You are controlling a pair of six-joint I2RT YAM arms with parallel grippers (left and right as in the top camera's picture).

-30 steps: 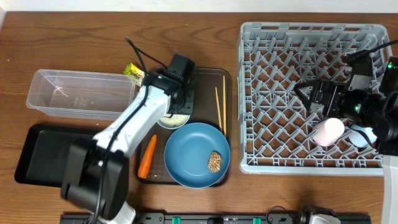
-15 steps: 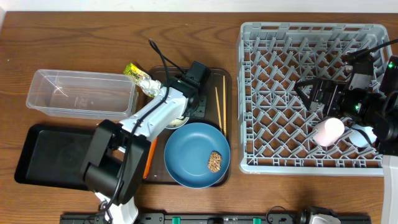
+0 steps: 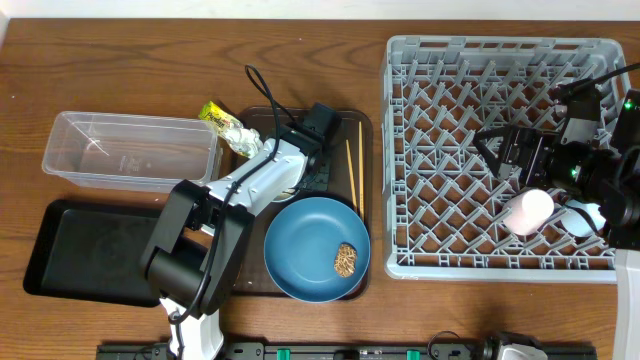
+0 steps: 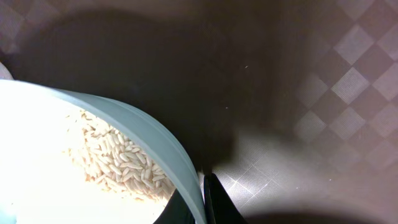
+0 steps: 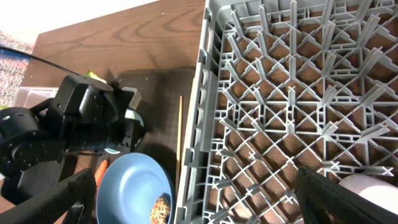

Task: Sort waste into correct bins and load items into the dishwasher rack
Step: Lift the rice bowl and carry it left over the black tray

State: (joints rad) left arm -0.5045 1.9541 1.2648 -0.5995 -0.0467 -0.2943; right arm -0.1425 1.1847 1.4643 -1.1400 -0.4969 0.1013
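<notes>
Rack filled the right side of the bench. Above its right half my right end effector hung spread wide and holding nothing. To the left sat the brown serving tray. Further left I had the black tray, and behind that the clear tub. Neither showed anything inside from overhead.

The blue plate lay at the near end of the serving tray. The bowl sat just behind the plate, mostly under my left arm. In the wrist view my left end effector was pinched narrow on the bowl's rim, one finger on each side of the wall.

The pink cup lay in the rack near its front right corner. The light-blue cup was just beside it, partly hidden by the right arm.

Only a sliver of carrot showed past the left arm. The chopsticks lay side by side along the serving tray's right edge. The wrapper rested at the tray's back left corner, near the tub. The brown lump sat on the plate, and rice lay in the bowl.
</notes>
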